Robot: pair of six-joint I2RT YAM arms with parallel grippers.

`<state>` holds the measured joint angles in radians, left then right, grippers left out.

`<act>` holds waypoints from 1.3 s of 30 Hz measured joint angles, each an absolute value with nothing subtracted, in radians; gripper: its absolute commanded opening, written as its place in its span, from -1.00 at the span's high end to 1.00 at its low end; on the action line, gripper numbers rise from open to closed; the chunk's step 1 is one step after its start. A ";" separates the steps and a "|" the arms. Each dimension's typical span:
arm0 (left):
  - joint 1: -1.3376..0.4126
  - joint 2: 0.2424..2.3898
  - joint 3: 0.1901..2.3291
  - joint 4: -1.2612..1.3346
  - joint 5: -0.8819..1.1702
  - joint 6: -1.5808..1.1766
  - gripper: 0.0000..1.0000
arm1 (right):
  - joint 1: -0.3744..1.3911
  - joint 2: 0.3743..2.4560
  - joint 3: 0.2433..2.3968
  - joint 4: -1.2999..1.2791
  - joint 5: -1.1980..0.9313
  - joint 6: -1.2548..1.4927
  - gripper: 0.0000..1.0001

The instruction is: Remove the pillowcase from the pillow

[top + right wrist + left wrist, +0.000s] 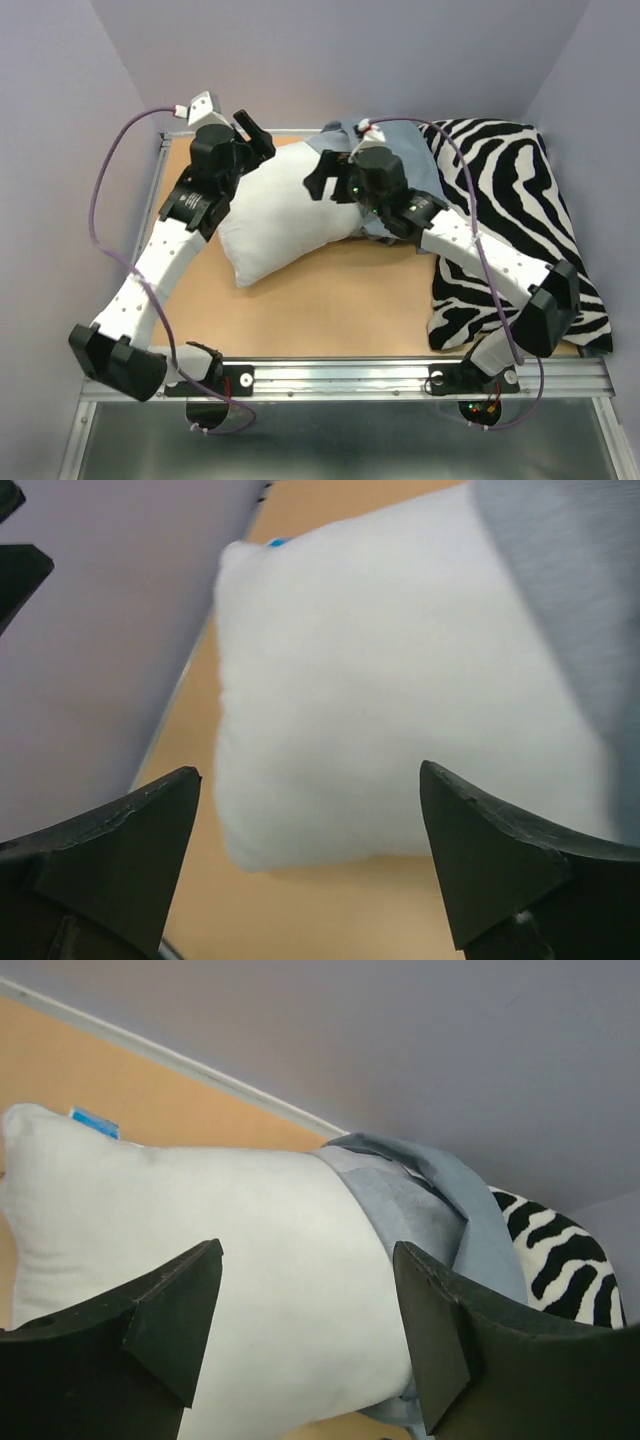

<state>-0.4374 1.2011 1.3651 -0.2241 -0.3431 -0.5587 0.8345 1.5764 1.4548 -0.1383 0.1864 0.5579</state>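
Reaching in from the left side of the table (330,300), the left gripper (258,135) sits at the far left end of the pillow (285,215), its jaws apart with nothing between them; whether a finger touches the cloth cannot be told. The left wrist view looks down the pillow's length past the spread fingers (175,1310), with a small blue tag (93,1122) showing at the far corner. The white pillow lies slantwise across the middle of the board, most of it bare. Its right end is tucked inside the pillowcase (405,140), which is bunched up there in blue-grey folds. The right gripper (318,175) hangs over the pillow just beside the edge of that cloth, pointing left, jaws wide apart and gripping nothing. In its wrist view the pillow fills the gap between the fingers (490,860) and the grey pillowcase shows at the upper right. Farthest right lies a zebra-striped cushion (510,170), with the pillowcase resting against its left edge.
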 measured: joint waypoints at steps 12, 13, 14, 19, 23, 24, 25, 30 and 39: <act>-0.415 1.569 1.361 -0.146 -0.112 -0.765 -0.97 | 0.454 1.605 1.493 -0.245 0.268 0.407 -1.00; -0.418 1.586 1.358 -0.146 -0.127 -0.791 -0.98 | 0.434 1.647 1.524 -0.244 0.251 0.402 -1.00; -0.419 1.599 1.353 -0.145 -0.144 -0.820 -0.97 | 0.413 1.693 1.555 -0.238 0.234 0.395 -1.00; -0.433 1.692 1.371 -0.130 -0.216 -0.908 -0.97 | 0.366 1.921 1.642 -0.229 0.118 0.391 -0.45; -0.434 1.793 1.403 -0.101 -0.252 -0.920 -0.59 | 0.377 1.940 1.584 -0.149 0.075 0.409 -0.07; -0.433 1.808 1.403 -0.092 -0.259 -0.916 0.19 | 0.386 1.910 1.543 -0.121 0.076 0.416 -0.04; -0.432 1.819 1.403 -0.088 -0.263 -0.910 0.73 | 0.397 1.879 1.507 -0.104 0.078 0.419 0.04; -0.407 1.835 1.403 -0.064 -0.266 -0.897 1.00 | 0.491 1.738 1.358 -0.067 0.083 0.446 0.39; -0.310 1.730 1.322 -0.062 -0.280 -0.854 1.00 | 0.576 1.449 1.196 -0.150 0.036 0.495 -0.23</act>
